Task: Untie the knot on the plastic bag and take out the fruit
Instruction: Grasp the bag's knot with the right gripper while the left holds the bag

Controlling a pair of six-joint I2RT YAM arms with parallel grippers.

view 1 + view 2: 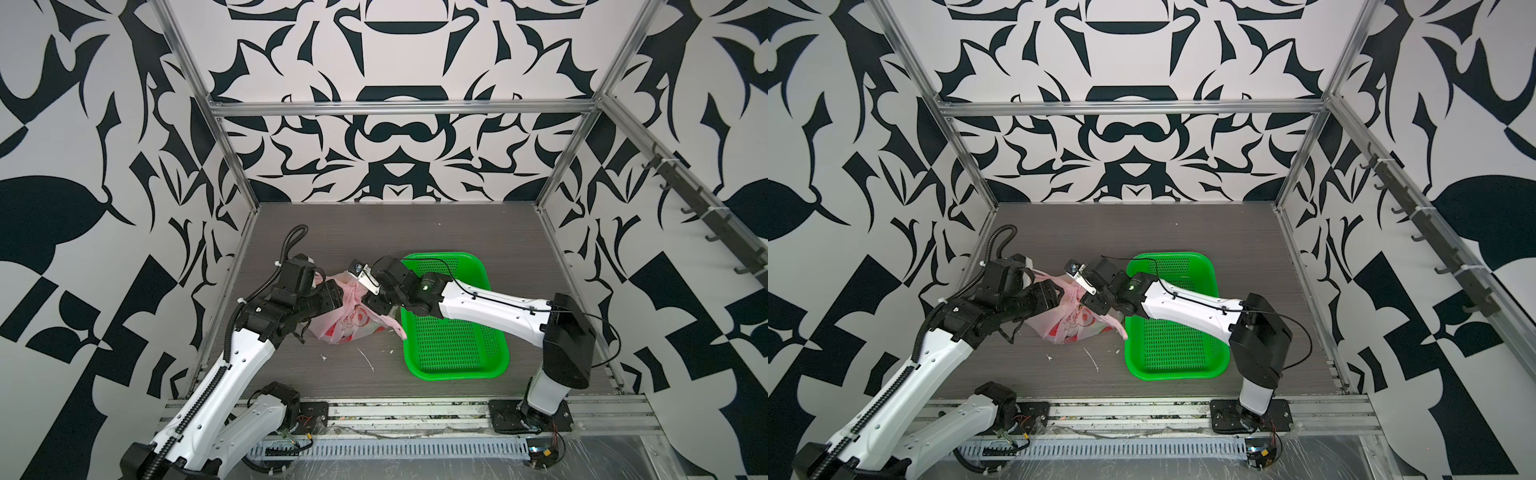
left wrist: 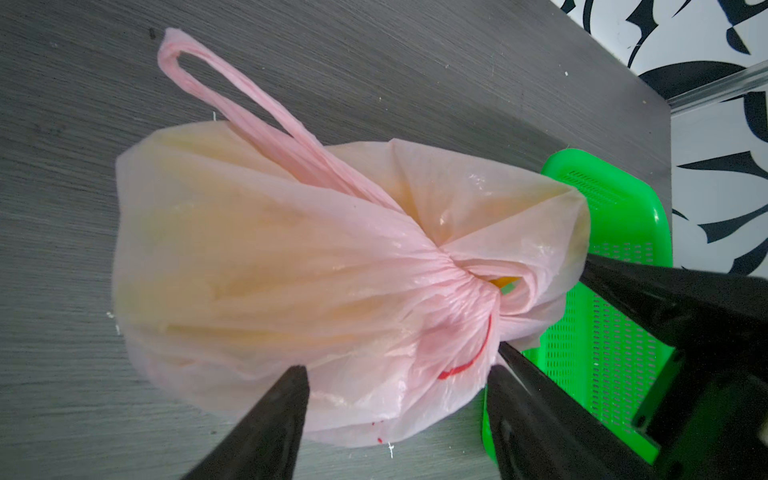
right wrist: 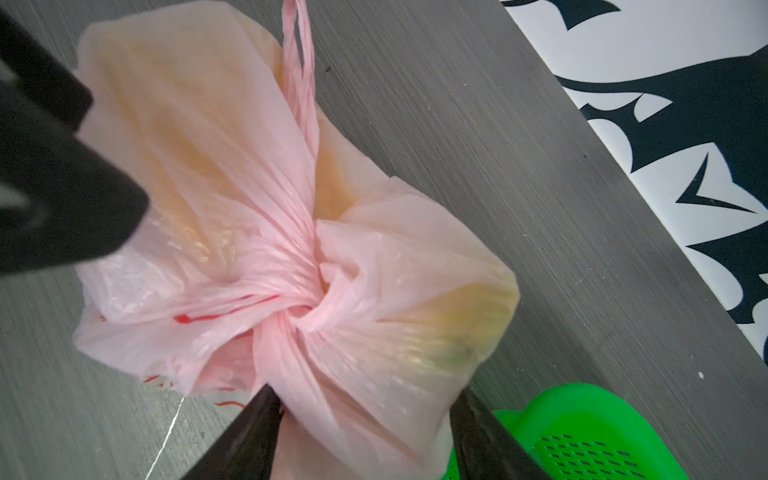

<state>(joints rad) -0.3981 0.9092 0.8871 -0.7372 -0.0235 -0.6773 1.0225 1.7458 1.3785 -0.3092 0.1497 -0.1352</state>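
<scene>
A robotics lab cell: aluminium frame (image 1: 399, 109), black-and-white patterned walls (image 1: 83, 124), arms (image 1: 490, 308) bolted to rail (image 1: 415, 411).

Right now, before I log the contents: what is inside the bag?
Through the bag film only blurred yellow shapes show, and a yellow bit peeks out beside the knot. Which fruit, and how many, is covered; the knot is tied.

The bag (image 1: 353, 328) sat on the grey table (image 1: 374, 232), just left of the green basket (image 1: 457, 374), with one pink end reaching the basket's rim. The left gripper (image 1: 340, 302) and right gripper (image 1: 372, 302) met over its top, their fingertips hidden. White scraps (image 1: 365, 359) lay in front.
</scene>
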